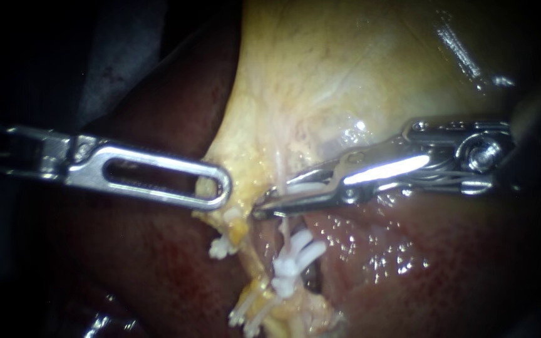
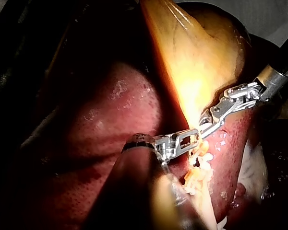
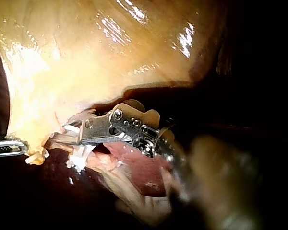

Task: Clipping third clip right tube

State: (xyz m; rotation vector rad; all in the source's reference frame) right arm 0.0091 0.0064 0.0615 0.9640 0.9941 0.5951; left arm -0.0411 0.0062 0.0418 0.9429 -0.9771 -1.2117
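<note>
Closest to the lens, my left instrument (image 1: 213,188) lies flat, its jaws pinching yellow tissue (image 1: 236,206) at the lower edge of the gallbladder (image 1: 345,62); a scrap of it shows through the jaw's window. My right instrument (image 1: 264,209) reaches in opposite, jaws nearly together and clamped on a white clip (image 1: 305,186). They meet the right tube (image 1: 280,169), a thin pale strand running down from the gallbladder. Just below the jaws, two fitted clips (image 1: 292,256) sit on that tube. Wet red liver (image 1: 421,269) lies underneath.
</note>
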